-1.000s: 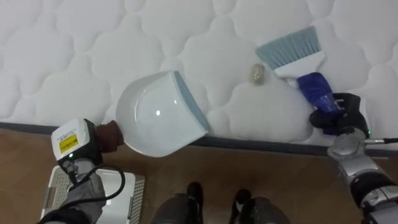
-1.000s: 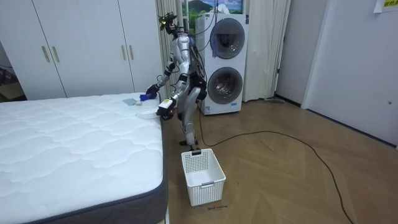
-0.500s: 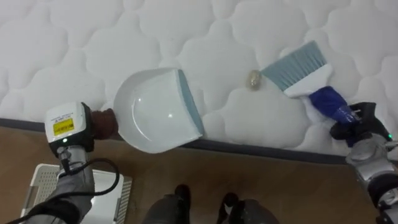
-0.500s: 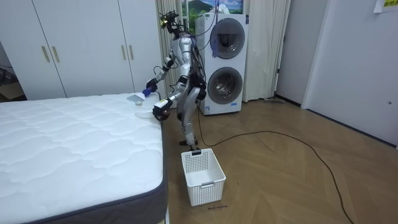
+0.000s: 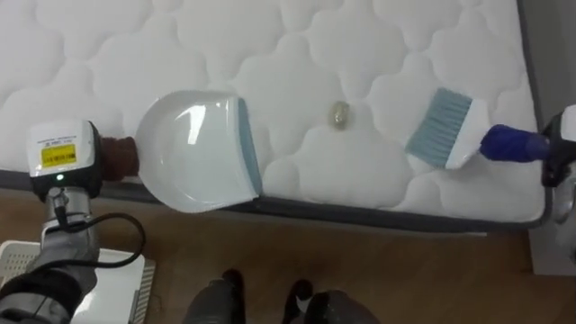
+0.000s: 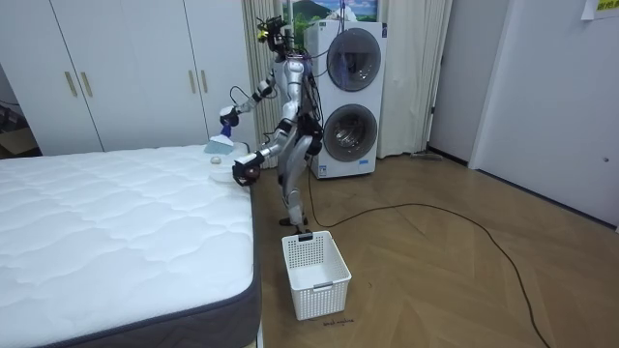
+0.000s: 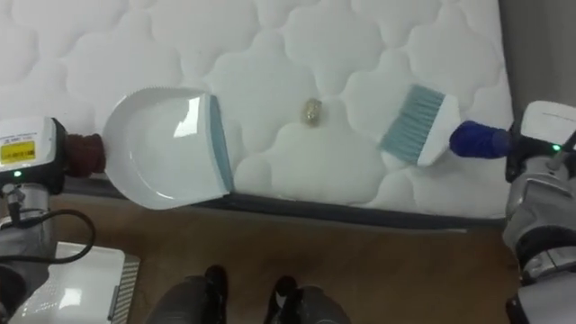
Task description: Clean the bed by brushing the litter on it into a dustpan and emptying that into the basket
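Bright even room light, white glare on the dustpan (image 5: 193, 153), soft shadows in the mattress (image 5: 270, 54) quilting

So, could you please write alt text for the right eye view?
A small scrap lies on the white quilted mattress, between a white dustpan at the bed's near edge on the left and a blue-handled brush on the right.

A small beige scrap (image 7: 311, 112) lies on the quilted white mattress (image 7: 270, 45), apart from both tools: the white dustpan (image 7: 166, 148), its brown handle gripped by the left hand (image 7: 31, 157) at the mattress edge, and the blue-handled brush (image 7: 418, 126), gripped by the right hand (image 7: 533, 142)
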Robot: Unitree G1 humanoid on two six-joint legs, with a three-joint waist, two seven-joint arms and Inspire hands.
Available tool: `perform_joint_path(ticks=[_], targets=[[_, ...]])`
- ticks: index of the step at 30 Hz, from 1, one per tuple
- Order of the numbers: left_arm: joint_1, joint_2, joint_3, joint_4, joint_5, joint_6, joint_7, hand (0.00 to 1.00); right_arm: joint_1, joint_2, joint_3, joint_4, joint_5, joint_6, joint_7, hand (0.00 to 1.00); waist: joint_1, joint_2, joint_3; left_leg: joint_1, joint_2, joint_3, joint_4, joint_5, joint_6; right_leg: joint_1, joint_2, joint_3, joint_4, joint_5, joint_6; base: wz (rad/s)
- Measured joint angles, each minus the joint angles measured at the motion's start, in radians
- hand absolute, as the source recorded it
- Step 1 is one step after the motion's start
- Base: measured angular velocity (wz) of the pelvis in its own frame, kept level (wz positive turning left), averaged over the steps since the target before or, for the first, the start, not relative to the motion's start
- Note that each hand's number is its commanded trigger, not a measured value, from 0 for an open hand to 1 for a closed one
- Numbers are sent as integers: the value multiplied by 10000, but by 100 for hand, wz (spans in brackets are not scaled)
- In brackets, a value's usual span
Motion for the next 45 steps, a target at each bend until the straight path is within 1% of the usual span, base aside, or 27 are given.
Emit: perform_joint_path(ticks=[2, 3, 4, 5, 8, 10, 14, 17, 19, 20, 21, 23, 28, 31, 33, 36, 41, 43, 45], targets=[[-6, 66, 8, 0, -8, 52, -8, 100, -141, -84, 333, -250, -135, 94, 206, 100, 38, -57, 23, -1, 81, -1, -3, 1, -49, 26, 104, 2, -90, 54, -48, -9], [-6, 83, 14, -1, -9, 76, -15, 100, -259, -135, 553, -295, -363, 110, 331, 100, 53, -91, 25, -1, 144, 11, -1, -7, -69, 45, 166, 0, -149, 78, -69, -9], [-5, 97, 14, 1, -11, 80, -19, 100, -288, -144, 589, -340, -509, 117, 386, 100, 84, -94, 26, 6, 194, 12, -3, -14, -88, 81, 226, 1, -233, 116, -85, -12], [-5, 172, 1, 3, -27, 81, -36, 100, -345, -144, 672, -532, -720, 185, 531, 100, 117, -153, 48, 72, 238, 27, -44, -13, -120, 144, 277, -7, -323, 150, -110, -12], [-7, 398, -6, 1, -11, 81, -125, 100, -391, -164, 780, -1346, -1619, 242, 655, 100, 114, -283, 53, 190, 335, 60, -71, -51, -200, 261, 387, -4, -448, 173, -141, -11], [-7, 446, -8, 0, -8, 81, -165, 100, -393, -245, 970, -1824, -2008, 243, 637, 100, 108, -318, 61, 235, 341, 32, -96, -54, -224, 336, 392, -79, -502, 171, -146, -3], [1, 446, -91, -340, -13, 72, -304, 100, -371, -223, 1286, -2498, -2680, 211, 624, 100, 110, -352, 86, 230, 328, -149, -89, -47, -240, 533, 404, -280, -658, 158, -133, 12], [-1, 444, -160, -397, -14, 5, -364, 100, -371, -158, 1418, -3121, -2947, 195, 626, 100, 207, -352, 88, 244, 373, -173, -63, -60, -241, 644, 493, -284, -849, 184, -100, 0], [0, 440, -174, -396, -12, -44, -364, 100, -368, 13, 1477, -3340, -3169, 167, 645, 100, 225, -349, 89, 297, 389, -217, -127, -59, -241, 787, 562, -307, -1047, 233, -63, 4], [0, 439, -193, -397, -9, -79, -365, 100, -366, 112, 1574, -3434, -3307, 151, 650, 100, 229, -344, 93, 338, 386, -257, -191, -60, -241, 882, 573, -387, -1173, 257, -55, 9], [-1, 437, -192, -423, -7, -138, -365, 100, -365, 137, 1703, -3501, -3480, 119, 659, 100, 235, -340, 95, 344, 372, -319, -217, -60, -241, 945, 584, -451, -1270, 265, -42, 11], [0, 414, -194, -454, -8, -143, -365, 100, -366, 159, 1747, -3582, -3585, 61, 688, 100, 250, -338, 96, 345, 341, -394, -277, -60, -241, 1006, 584, -537, -1373, 276, -24, 12], [0, 392, -190, -517, -5, -153, -427, 100, -388, 171, 1735, -3809, -3616, 80, 738, 100, 308, -319, 106, 373, 328, -416, -433, -59, -242, 1067, 614, -596, -1493, 378, 8, 4], [1, 391, -166, -516, -6, -150, -457, 100, -387, 223, 1733, -4037, -3626, 197, 773, 100, 312, -293, 125, 411, 327, -397, -439, -64, -251, 1073, 613, -585, -1502, 382, 9, 0], [8, 384, -166, -515, -6, -143, -566, 100, -390, 394, 1732, -4189, -3681, 304, 784, 100, 317, -211, 178, 547, 331, -395, -508, -75, -268, 1193, 630, -584, -1565, 382, 9, 0], [9, 380, -170, -524, -12, -143, -641, 100, -392, 625, 1733, -4242, -3681, 305, 877, 100, 320, -147, 173, 573, 325, -394, -636, -84, -285, 1199, 641, -583, -1608, 383, 7, 0], [9, 369, -188, -523, -21, -117, -641, 100, -388, 822, 1734, -4465, -3531, 289, 969, 100, 316, -124, 162, 571, 316, -395, -691, -80, -294, 1191, 658, -572, -1659, 384, 5, 0], [9, 344, -210, -522, -18, -110, -642, 100, -385, 909, 1736, -4550, -3533, 243, 971, 100, 318, -87, 150, 573, 309, -394, -697, -79, -294, 1194, 657, -569, -1659, 384, 5, 0], [9, 254, -213, -522, -17, -92, -677, 100, -358, 979, 1742, -4560, -3503, 171, 1018, 100, 410, -28, 151, 591, 318, -352, -694, -79, -293, 1195, 658, -540, -1660, 385, 6, -2]])
